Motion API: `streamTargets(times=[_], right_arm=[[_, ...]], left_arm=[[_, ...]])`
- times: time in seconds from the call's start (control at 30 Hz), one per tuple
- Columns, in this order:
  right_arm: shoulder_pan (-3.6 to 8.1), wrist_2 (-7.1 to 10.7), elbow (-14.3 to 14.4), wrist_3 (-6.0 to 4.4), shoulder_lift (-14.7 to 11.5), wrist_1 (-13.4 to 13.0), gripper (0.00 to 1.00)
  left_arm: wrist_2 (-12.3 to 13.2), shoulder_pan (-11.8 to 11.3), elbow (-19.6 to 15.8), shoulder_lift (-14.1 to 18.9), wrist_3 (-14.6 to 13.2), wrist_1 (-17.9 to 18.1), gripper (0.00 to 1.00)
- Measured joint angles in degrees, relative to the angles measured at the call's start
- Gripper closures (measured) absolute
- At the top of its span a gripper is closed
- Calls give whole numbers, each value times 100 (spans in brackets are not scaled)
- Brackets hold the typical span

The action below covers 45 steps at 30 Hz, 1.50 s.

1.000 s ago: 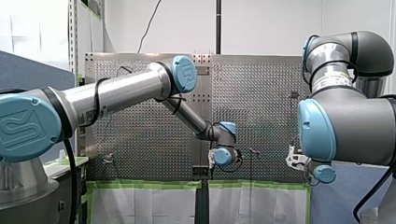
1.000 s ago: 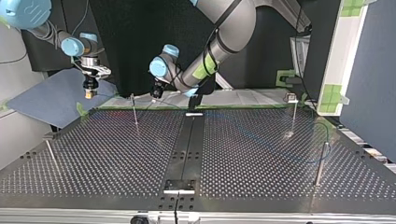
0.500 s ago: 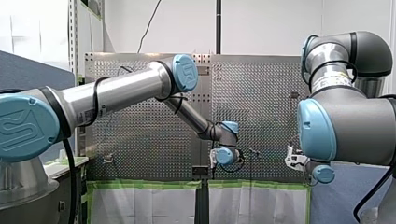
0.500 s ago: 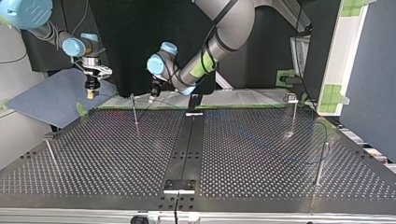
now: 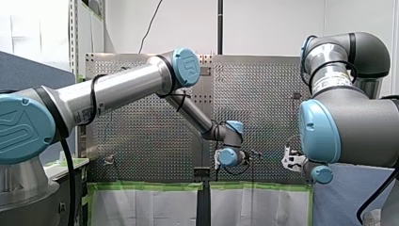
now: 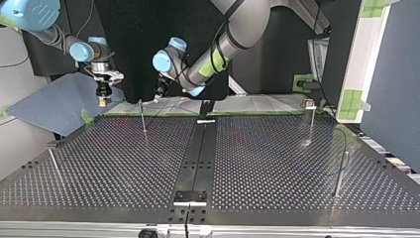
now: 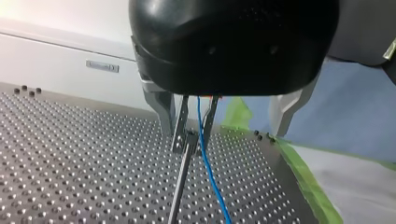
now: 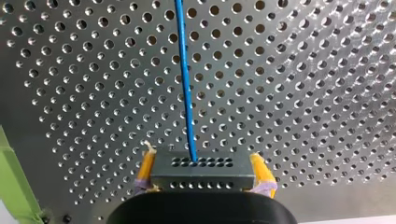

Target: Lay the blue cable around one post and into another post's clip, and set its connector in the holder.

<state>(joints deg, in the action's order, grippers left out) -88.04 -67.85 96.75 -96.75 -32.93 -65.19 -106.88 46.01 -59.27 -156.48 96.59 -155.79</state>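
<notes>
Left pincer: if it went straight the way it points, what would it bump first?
Probably the post's top, right at the left pincer's fingertips, though depth is hard to judge.

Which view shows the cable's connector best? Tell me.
The right wrist view: the connector sits close up, clamped between my right end effector's yellow pads, blue cable leaving it. In the top view it is too small to tell; the front and left wrist views do not show it.

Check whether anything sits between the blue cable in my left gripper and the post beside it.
Nothing visible does: the blue cable hangs from my left gripper close beside the top of the post.
</notes>
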Motion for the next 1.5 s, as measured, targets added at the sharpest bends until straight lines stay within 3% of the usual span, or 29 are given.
streamTargets(times=[0.97, 1.5], right_arm=[[-7, -19, 0, -22, 0, 42, 100], [7, -25, 3, -65, 15, 11, 100]], left_arm=[[74, 212, 125, 8, 9, -18, 0], [-121, 266, 126, 9, 17, -96, 0]])
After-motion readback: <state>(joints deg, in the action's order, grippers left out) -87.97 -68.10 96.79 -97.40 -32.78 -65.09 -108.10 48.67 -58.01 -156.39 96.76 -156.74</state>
